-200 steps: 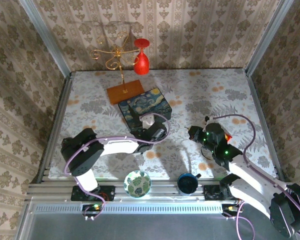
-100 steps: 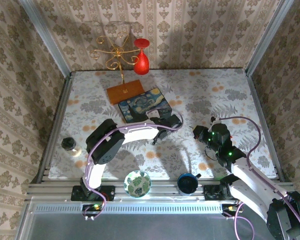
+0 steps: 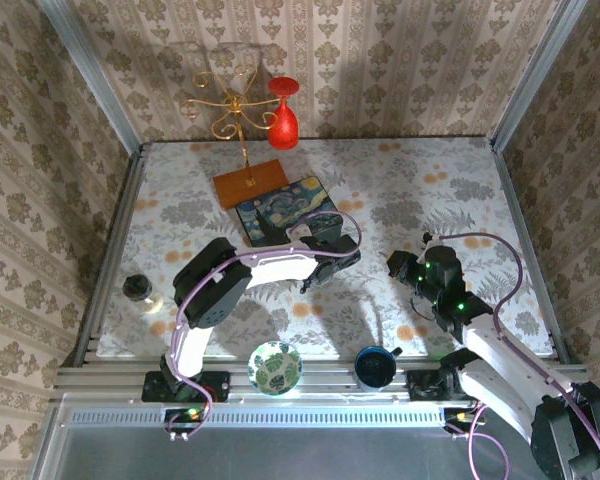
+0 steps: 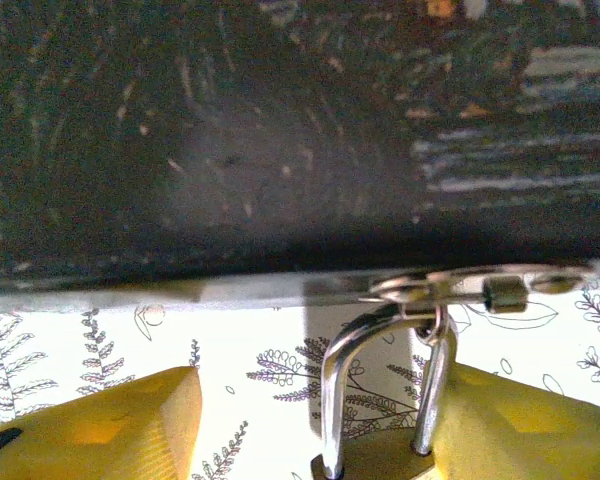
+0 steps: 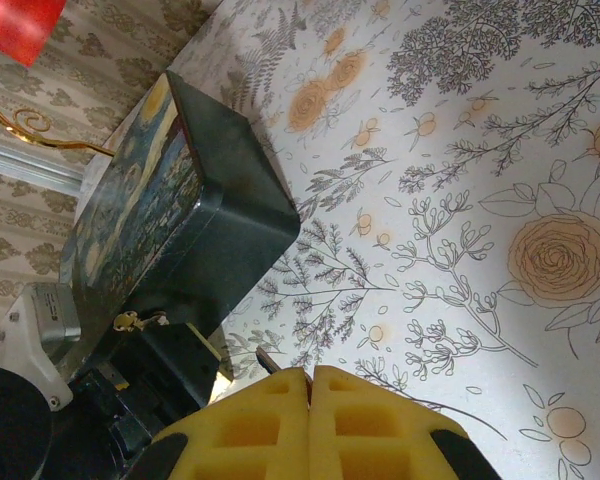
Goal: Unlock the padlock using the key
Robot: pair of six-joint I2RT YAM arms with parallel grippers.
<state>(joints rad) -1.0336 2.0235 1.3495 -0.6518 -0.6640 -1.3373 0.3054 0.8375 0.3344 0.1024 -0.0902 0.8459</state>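
The tiny padlock [image 4: 332,400] hangs by its silvery shackle from the hasp [image 4: 480,290] on the front of the painted blue box [image 3: 280,212]. Its brassy body [image 4: 375,466] sits low between the yellow fingers. My left gripper [image 4: 315,430] is open around it: the right finger [image 4: 520,420] touches the body and the left finger [image 4: 110,425] stands well apart. My right gripper [image 5: 310,375] is shut on the key [image 5: 270,361], whose thin dark tip sticks out of the pads. It hovers over the table to the right of the box [image 5: 180,220].
A gold stand with a red glass [image 3: 283,115] and its wooden base [image 3: 250,183] are behind the box. A patterned bowl [image 3: 275,366] and a blue mug [image 3: 376,367] sit at the near edge. A small dark-lidded jar [image 3: 137,288] stands at the left.
My left arm has swung right, lowering its gripper slightly at the padlock and uncovering the jar. The right gripper has shifted only slightly.
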